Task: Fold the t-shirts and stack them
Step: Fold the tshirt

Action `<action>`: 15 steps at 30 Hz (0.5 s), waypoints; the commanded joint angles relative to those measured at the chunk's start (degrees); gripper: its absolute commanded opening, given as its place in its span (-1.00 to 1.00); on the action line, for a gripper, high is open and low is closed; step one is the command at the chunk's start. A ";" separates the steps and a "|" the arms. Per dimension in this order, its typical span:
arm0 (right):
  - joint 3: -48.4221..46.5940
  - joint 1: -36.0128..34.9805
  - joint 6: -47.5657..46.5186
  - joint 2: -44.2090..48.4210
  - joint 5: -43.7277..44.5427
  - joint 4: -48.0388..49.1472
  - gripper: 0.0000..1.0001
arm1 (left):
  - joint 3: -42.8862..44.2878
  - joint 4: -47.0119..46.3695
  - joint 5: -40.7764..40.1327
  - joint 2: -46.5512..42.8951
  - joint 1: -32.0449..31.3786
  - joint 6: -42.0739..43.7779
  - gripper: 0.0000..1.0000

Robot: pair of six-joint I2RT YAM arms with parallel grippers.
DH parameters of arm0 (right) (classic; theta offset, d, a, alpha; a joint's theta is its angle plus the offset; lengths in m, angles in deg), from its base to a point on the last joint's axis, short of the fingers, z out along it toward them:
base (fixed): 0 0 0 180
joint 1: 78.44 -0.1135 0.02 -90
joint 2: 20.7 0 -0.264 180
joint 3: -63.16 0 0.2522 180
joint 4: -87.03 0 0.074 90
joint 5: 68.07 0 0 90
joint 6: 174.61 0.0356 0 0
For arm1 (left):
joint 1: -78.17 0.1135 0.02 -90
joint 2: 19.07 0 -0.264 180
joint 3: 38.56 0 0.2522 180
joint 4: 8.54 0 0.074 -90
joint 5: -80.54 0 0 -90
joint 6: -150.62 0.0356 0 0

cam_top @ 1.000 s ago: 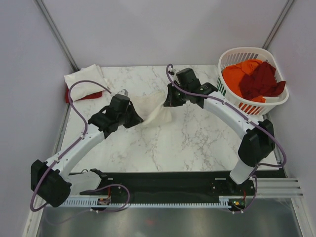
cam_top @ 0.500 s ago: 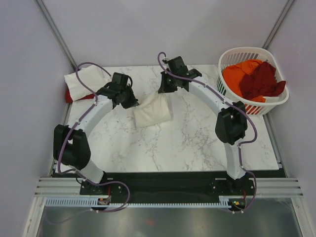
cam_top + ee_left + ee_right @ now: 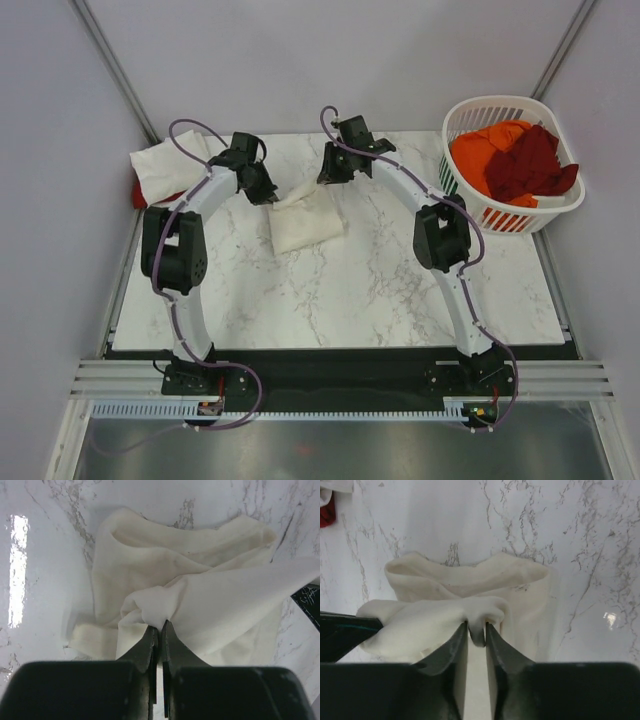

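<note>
A cream t-shirt (image 3: pixel 305 222) lies partly folded on the marble table (image 3: pixel 400 280), its far edge lifted. My left gripper (image 3: pixel 268 192) is shut on its left far corner; in the left wrist view the gripper (image 3: pixel 160 626) pinches a bunch of the cream t-shirt (image 3: pixel 200 580). My right gripper (image 3: pixel 328 178) is shut on the right far corner; in the right wrist view the gripper (image 3: pixel 476 626) pinches a fold of the cream t-shirt (image 3: pixel 470 590). A folded cream shirt (image 3: pixel 170 162) lies on a red one (image 3: pixel 165 194) at the far left.
A white laundry basket (image 3: pixel 470 112) at the far right holds orange (image 3: pixel 480 150) and dark red (image 3: pixel 530 165) shirts. Grey walls close in the table on the far and side edges. A red scrap (image 3: pixel 327 510) shows at the right wrist view's top left.
Both arms have stretched toward the far edge, carrying the shirt's pinched edge away from me. The shirt went from hanging between the grippers to lying mostly on the table.
</note>
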 commanded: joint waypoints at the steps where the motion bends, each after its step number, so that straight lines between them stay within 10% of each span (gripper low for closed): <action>1: -2.18 0.97 0.22 -2.42 -3.09 5.33 -0.26 | 3.52 0.32 1.31 3.80 1.50 2.52 -0.95; 6: -2.00 1.93 1.27 -3.74 -3.45 8.85 0.60 | 6.86 0.32 1.93 7.59 2.38 3.13 -0.68; 7: -2.09 2.20 1.18 -3.39 -2.84 9.20 0.62 | 7.47 0.41 2.02 7.94 2.99 3.13 -0.41; 8: -2.00 2.46 1.10 -2.87 -2.22 9.73 0.64 | 9.04 0.41 1.76 8.12 3.26 3.48 0.41; 10: -2.26 3.25 0.84 -0.67 -0.73 9.99 0.67 | 10.98 0.58 0.62 7.60 3.79 4.01 0.99; 15: -0.51 3.69 -1.27 8.62 1.74 10.43 0.82 | 18.46 4.45 -5.61 1.73 3.97 5.86 1.00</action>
